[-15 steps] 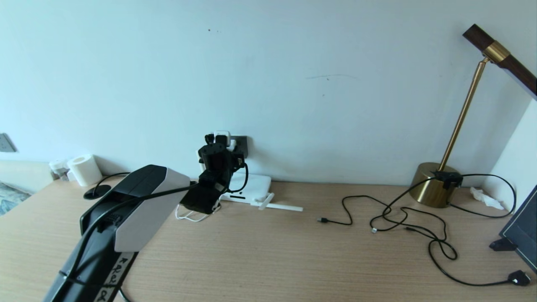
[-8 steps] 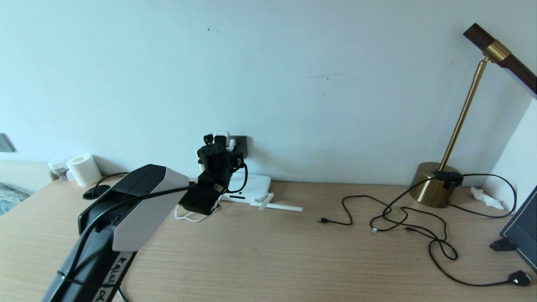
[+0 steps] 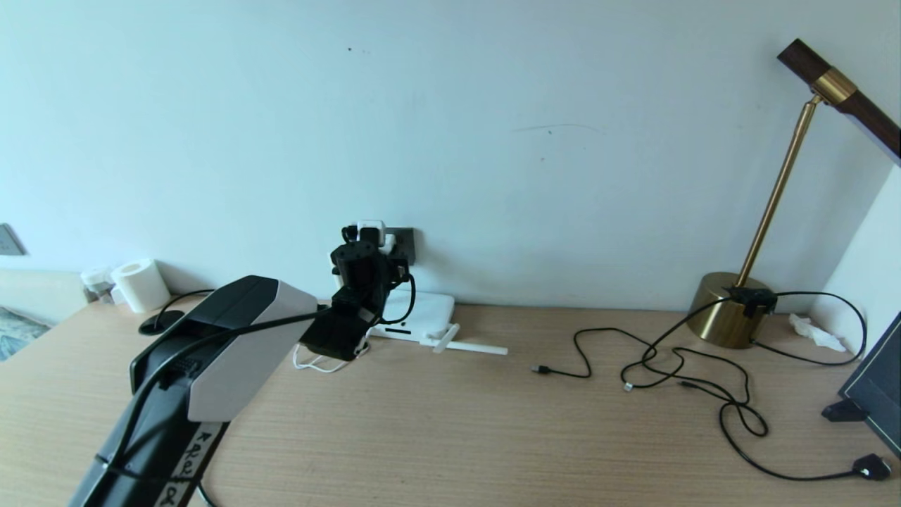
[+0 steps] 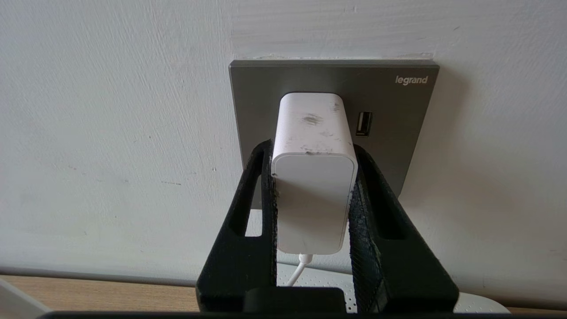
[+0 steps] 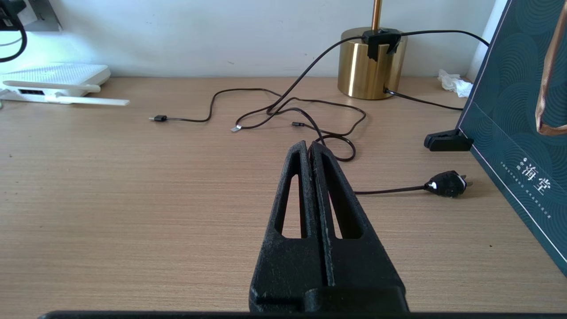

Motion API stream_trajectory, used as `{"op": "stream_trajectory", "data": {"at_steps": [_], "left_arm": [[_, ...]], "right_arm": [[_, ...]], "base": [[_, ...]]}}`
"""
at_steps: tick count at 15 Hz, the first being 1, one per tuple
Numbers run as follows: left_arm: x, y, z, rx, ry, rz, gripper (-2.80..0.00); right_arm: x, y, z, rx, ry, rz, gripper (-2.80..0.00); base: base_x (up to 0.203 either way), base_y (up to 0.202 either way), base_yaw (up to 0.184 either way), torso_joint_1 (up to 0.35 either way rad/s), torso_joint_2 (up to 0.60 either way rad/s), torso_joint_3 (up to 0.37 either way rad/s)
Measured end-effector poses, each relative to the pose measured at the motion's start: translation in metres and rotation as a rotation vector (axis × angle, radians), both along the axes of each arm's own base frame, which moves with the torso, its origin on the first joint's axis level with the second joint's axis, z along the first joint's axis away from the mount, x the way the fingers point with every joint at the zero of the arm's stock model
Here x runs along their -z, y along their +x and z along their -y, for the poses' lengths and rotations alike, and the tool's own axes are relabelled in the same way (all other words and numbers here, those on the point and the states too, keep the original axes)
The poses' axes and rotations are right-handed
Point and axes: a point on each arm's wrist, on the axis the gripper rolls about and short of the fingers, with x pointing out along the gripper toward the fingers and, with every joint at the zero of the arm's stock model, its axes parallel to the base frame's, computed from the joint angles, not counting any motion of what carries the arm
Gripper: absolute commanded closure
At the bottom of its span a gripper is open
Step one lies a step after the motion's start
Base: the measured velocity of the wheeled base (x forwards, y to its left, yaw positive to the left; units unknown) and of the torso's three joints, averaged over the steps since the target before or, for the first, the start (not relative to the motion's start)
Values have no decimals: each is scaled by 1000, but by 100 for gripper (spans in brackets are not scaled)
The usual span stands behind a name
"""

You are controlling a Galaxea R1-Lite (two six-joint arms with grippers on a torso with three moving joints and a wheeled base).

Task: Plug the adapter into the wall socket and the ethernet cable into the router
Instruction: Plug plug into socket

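My left gripper is shut on the adapter, a white rounded block with a thin white cord hanging from its underside. The adapter's far end meets the dark grey wall socket; its pins do not show. In the head view that gripper is up at the wall socket, above the router. The router is a flat white box lying against the wall. Out of the head view, my right gripper is shut and empty, low over the desk. The ethernet cable is among the black cables at the right.
One router antenna lies flat on the desk. Thin black cables sprawl at the right, in front of a brass lamp base. A black plug and a dark box sit far right. A paper roll stands far left.
The left forearm has not moved. The gripper stays at the socket with the adapter in it. Nothing has moved.
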Motion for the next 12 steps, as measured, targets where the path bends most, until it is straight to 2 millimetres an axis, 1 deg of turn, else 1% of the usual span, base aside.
{"op": "stream_trajectory", "data": {"at_steps": [12], "left_arm": [[3, 0, 3, 4, 1, -3, 0]], "right_arm": [[0, 0, 0, 0, 0, 0, 0]], "base": [[0, 0, 0, 0, 0, 0]]}}
